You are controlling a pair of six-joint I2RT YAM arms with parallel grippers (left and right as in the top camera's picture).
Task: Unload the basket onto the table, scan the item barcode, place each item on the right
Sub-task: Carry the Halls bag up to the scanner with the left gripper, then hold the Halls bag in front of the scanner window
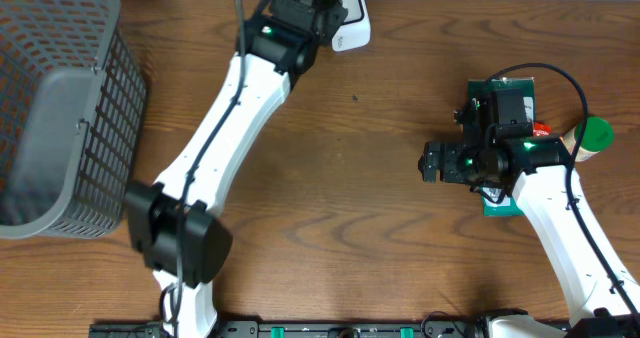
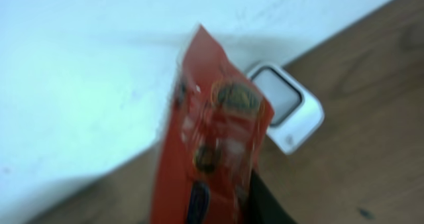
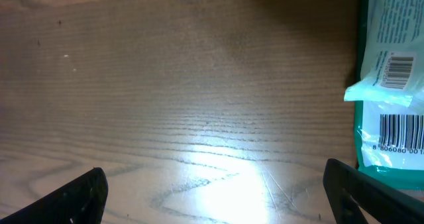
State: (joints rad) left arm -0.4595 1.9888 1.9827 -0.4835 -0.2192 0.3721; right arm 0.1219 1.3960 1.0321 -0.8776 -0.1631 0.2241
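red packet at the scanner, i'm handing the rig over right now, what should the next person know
Left gripper: shut on the red packet, holding it upright close to the white scanner by the back wall.
Right gripper: open, empty, over bare table beside the green packet.
Green packet lies flat, barcode facing up. Grey basket sits on the left arm's side.
Done: red packet is in hand at the scanner.
Left: whether its scan registered cannot be told; the green packet is not yet picked up.
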